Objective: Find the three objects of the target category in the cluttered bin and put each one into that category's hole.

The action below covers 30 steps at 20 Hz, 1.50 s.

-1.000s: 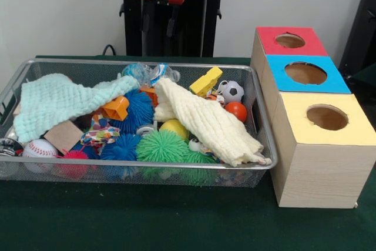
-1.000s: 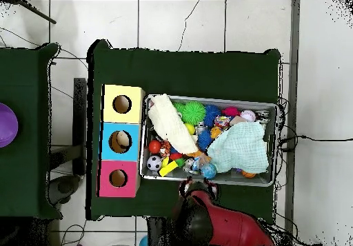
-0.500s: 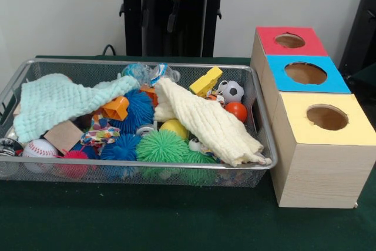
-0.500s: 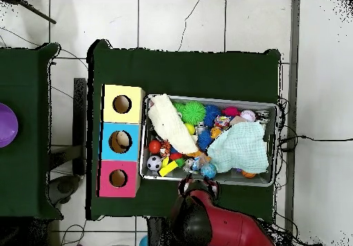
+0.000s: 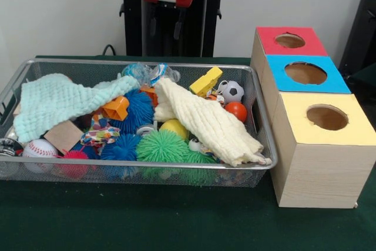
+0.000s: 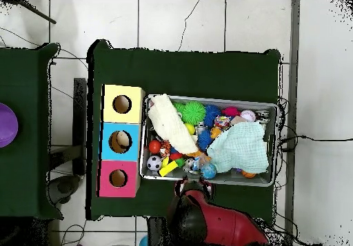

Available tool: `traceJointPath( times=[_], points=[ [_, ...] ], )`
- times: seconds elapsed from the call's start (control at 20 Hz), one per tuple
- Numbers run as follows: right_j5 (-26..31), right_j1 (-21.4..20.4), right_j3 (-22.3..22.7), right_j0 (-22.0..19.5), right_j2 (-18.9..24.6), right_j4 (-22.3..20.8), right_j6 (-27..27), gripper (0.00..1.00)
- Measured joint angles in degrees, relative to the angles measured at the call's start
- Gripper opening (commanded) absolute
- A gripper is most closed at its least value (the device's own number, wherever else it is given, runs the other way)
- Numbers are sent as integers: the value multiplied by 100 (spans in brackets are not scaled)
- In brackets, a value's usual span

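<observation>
Front view: the gripper (image 5: 165, 27) hung high behind the wire bin (image 5: 258, 116), above its far rim, with open air between. Its two fingers (image 5: 154, 26) stood apart, grasping nothing. In the bin, a mint cloth (image 5: 56, 101) draped the left side and a cream cloth (image 5: 205, 121) ran toward the near right corner. Between them lay spiky balls, and right of the cream cloth a yellow block (image 5: 205, 80), a soccer ball (image 5: 232, 91) and an orange ball (image 5: 236, 111). The box of holes (image 5: 305, 157) sat just beside the bin's right wall, with bare green worktop (image 5: 147, 216) in front.

Overhead view: the arm (image 6: 207, 219) sat below the bin (image 6: 272, 105), gripper at its lower rim. The red (image 6: 118, 178), blue (image 6: 118, 141) and yellow (image 6: 122, 104) holes were all uncovered.
</observation>
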Motion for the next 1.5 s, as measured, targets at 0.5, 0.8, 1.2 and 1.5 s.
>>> traceJointPath(
  times=[0.5, 0.8, 1.2, 1.5],
  points=[
    [-389, 481, -2, -19, 4, 2, 0, 100],
    [-417, 608, -3, -119, 5, 2, 0, 100],
    [-417, 693, -3, -259, 5, 4, 0, 100],
    [-418, 693, -5, -282, 5, 4, 0, 100]
  ],
)
